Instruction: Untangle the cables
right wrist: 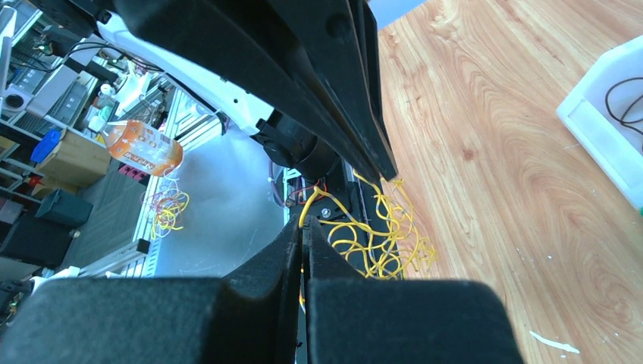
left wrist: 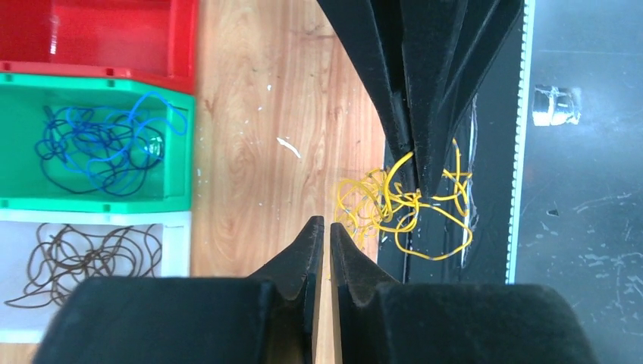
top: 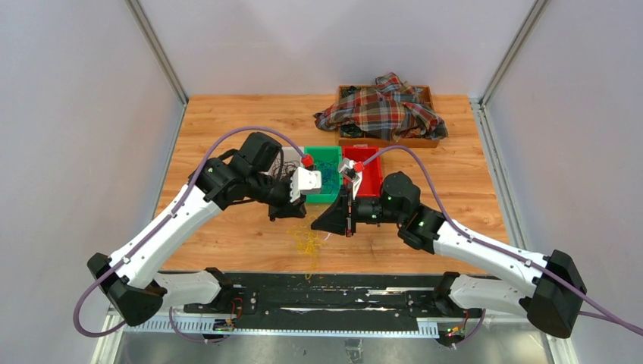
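Pinching yellow cables (left wrist: 402, 208), right gripper (right wrist: 303, 227) closed, left gripper (left wrist: 326, 225) nearly closed, contents hidden.

Robotics lab: white-walled test cell (top: 68, 114), aluminium framing (top: 157, 51), wooden table (top: 250, 114), cluttered equipment shelves (right wrist: 38, 45) beyond

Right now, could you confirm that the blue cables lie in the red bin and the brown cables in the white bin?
Not quite: the left wrist view shows the blue cables in the green bin; the brown cables are in the white bin.
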